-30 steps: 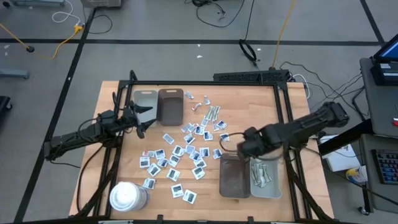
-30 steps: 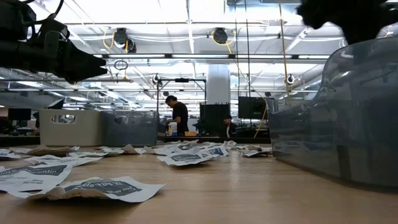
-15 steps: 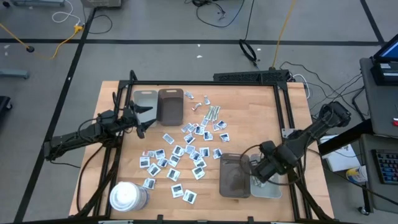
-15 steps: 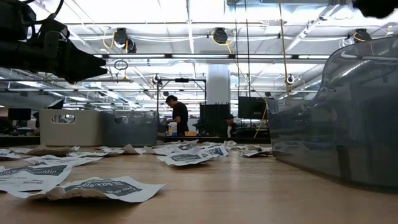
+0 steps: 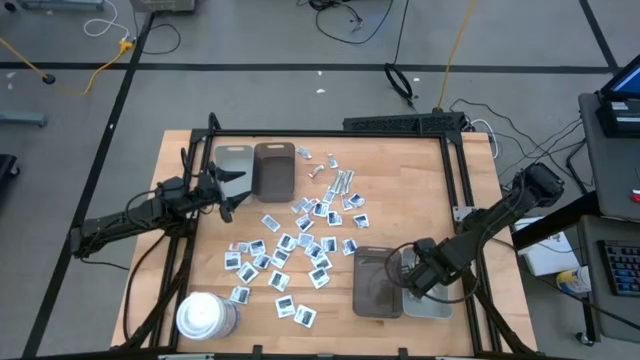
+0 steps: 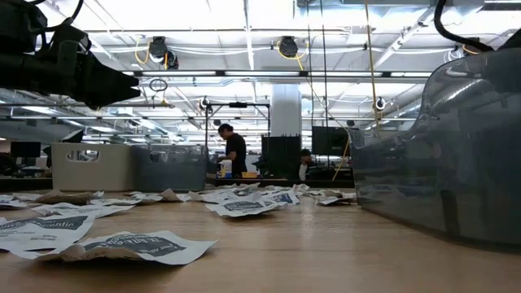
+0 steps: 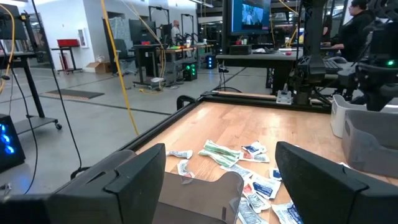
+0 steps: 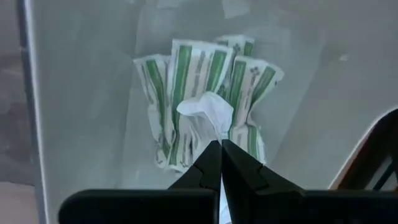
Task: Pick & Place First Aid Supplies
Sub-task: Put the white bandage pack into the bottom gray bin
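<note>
The right gripper (image 8: 220,149), pinched shut on a white green-striped wrapped strip (image 8: 205,115) over the pale grey rectangular tray (image 5: 432,305), was placing it, and needed to release next, while the left gripper (image 5: 226,192) waited wide open, empty

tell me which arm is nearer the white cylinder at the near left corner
Left. The left gripper hangs over the table's left side, up-table from the white cylinder. The right gripper is across the table, over the grey tray.

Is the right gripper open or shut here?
Shut: the right gripper pinches a white strip over the green-striped strips in the grey tray.
</note>
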`<action>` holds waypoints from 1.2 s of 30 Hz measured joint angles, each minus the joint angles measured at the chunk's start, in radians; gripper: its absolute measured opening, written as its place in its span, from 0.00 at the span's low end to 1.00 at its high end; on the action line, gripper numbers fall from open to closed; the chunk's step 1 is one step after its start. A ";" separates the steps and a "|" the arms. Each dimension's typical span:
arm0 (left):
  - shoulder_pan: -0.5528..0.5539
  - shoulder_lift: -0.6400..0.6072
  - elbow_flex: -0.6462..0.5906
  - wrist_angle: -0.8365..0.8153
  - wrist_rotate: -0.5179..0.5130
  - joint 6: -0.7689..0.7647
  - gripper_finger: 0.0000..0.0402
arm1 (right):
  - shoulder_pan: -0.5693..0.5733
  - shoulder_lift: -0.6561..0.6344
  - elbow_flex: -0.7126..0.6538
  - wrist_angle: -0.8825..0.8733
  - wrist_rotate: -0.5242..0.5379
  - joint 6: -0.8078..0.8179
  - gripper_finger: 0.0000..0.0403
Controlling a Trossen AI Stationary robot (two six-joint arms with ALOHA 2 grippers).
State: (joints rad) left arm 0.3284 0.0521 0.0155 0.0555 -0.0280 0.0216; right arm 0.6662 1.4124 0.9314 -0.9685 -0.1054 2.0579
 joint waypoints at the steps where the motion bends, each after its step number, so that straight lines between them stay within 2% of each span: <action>1: 0.000 0.000 0.000 0.000 0.000 0.000 0.76 | 0.000 0.000 0.000 -0.004 0.004 0.001 0.00; 7: 0.000 0.000 0.000 0.000 0.000 0.000 0.76 | 0.000 0.000 0.000 -0.026 0.015 0.028 0.10; 16: 0.000 0.000 0.000 0.000 0.000 0.000 0.76 | -0.004 -0.039 0.000 -0.022 0.026 -0.007 0.43; 21: 0.000 0.000 0.000 0.000 0.000 0.000 0.76 | -0.029 -0.082 0.014 -0.073 0.026 -0.105 0.49; 25: 0.000 0.000 0.000 0.000 0.000 0.000 0.76 | -0.074 -0.098 0.062 -0.147 0.026 -0.299 0.50; 36: 0.000 0.000 0.000 0.000 0.000 0.000 0.76 | -0.275 -0.102 0.217 -0.217 0.025 -1.074 0.50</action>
State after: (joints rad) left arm 0.3286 0.0521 0.0155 0.0555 -0.0284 0.0216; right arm 0.3913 1.3102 1.1480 -1.1851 -0.0799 0.9844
